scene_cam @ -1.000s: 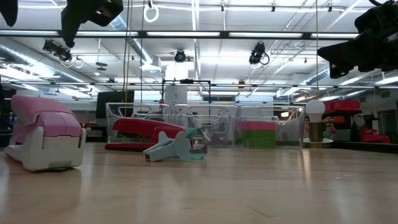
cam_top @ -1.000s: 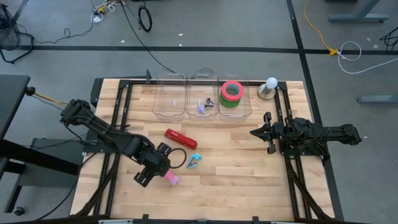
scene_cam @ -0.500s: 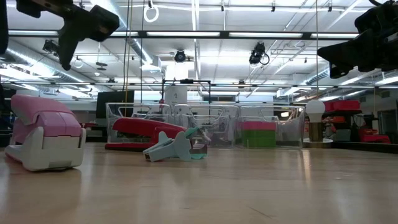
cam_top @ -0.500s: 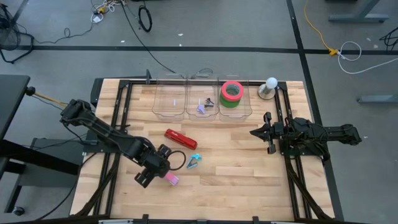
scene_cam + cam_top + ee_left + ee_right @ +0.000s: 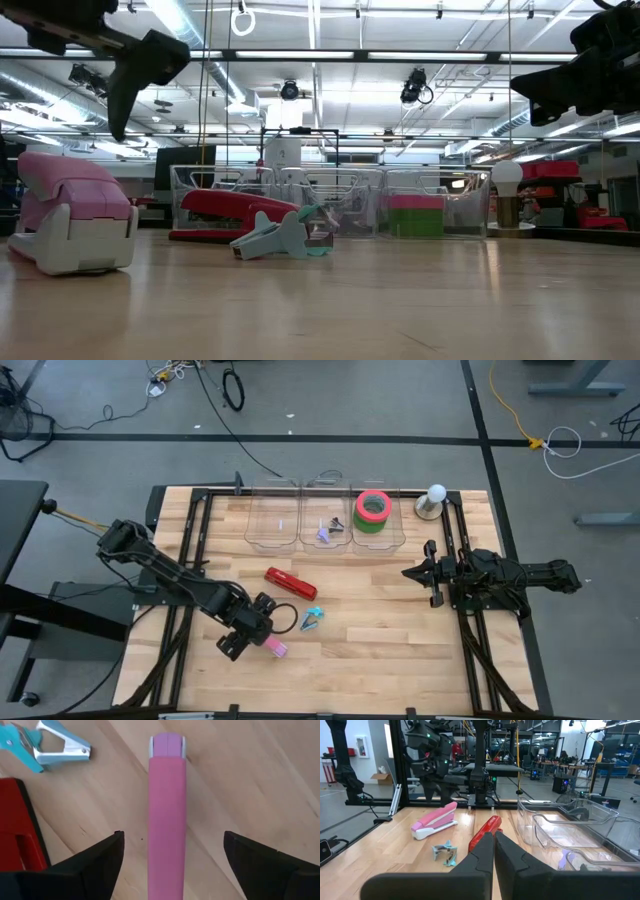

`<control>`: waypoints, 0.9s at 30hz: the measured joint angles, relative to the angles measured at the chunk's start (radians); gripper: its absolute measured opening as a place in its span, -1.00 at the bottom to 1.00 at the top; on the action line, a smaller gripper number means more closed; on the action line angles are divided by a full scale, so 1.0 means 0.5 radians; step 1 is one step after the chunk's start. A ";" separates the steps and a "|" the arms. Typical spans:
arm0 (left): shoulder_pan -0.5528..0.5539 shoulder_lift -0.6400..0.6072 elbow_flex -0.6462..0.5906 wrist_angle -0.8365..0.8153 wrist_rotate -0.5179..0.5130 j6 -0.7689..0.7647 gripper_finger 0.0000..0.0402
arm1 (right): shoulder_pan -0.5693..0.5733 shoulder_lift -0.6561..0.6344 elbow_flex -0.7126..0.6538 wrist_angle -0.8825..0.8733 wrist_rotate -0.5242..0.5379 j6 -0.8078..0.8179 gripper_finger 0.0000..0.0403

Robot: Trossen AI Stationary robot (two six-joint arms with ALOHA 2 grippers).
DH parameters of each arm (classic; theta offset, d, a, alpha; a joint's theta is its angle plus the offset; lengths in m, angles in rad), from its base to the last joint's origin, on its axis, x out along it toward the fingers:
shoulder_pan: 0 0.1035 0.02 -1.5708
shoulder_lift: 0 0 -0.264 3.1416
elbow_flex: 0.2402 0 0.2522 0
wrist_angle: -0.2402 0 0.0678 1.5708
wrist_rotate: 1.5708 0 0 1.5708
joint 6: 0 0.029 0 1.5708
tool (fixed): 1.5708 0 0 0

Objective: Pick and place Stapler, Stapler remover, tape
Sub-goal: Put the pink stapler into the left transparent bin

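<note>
Directly beneath the left gripper (image 5: 169,870) — fingers spread wide — a long pink plastic stapler (image 5: 167,815) lies near the tabletop's front edge, its long axis centred between them. Farther off, the right gripper (image 5: 411,573) hangs pressed shut near the right edge.

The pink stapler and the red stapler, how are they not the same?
The pink stapler lies right under the open left gripper, between its fingers; the red stapler lies farther off, nearer the clear bins. In the low view the pink stapler has a white base; the red stapler looks red all over. Both lie flat on the wooden table, and nothing holds either one.
</note>
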State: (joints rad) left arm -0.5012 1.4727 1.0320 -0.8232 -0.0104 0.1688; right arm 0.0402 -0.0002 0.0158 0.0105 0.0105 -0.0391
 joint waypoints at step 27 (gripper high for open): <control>0.068 0.000 -0.281 0.108 0.002 0.000 0.64 | 0.000 0.000 0.000 0.000 0.000 0.000 -0.91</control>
State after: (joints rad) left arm -0.4675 1.4727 0.8913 -0.7692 -0.0096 0.1688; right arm 0.0402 -0.0002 0.0158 0.0103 0.0103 -0.0391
